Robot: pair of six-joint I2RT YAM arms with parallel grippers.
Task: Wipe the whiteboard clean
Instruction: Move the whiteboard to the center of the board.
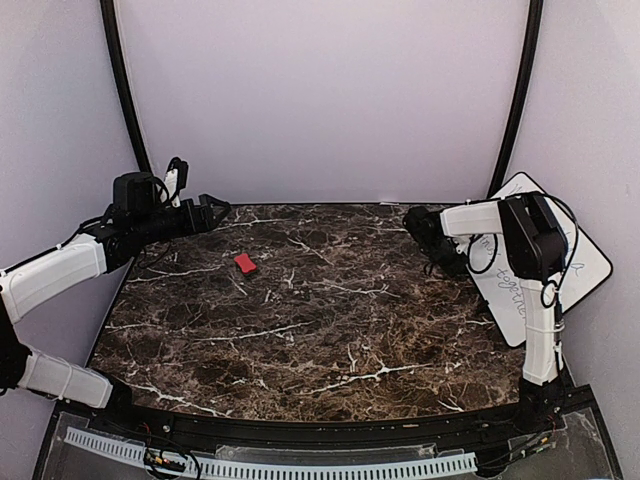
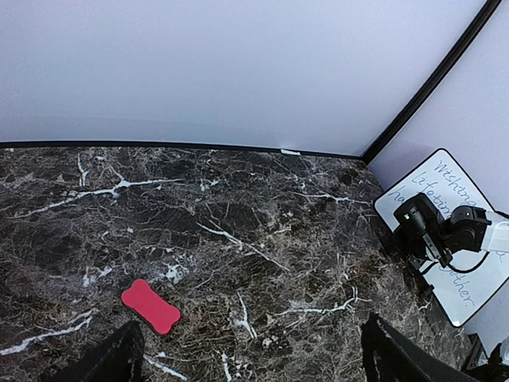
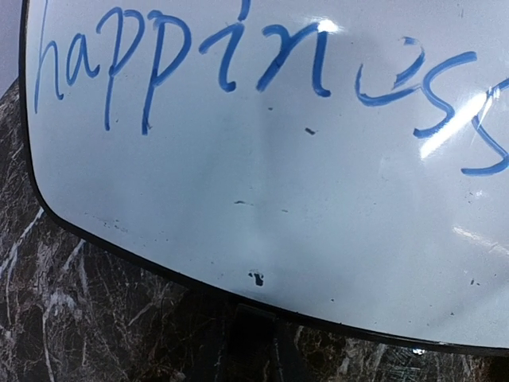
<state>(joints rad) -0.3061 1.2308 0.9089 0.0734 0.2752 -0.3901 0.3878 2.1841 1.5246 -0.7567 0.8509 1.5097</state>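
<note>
The whiteboard (image 1: 503, 300) stands at the right edge of the worktop (image 1: 320, 330), apparently propped against the side wall. It looks thin, stiff and light, with a glossy face that would slip under the fingers, so the black rim at its lower edge seems the safest hold. The right gripper (image 1: 450, 262) sits close to that edge; its jaws are nearly closed. The right wrist view alone shows blue handwriting reading "happiness". The left wrist view shows the left gripper (image 2: 253, 356) with jaws wide apart above the red eraser (image 2: 150, 305), well away from the board.
</note>
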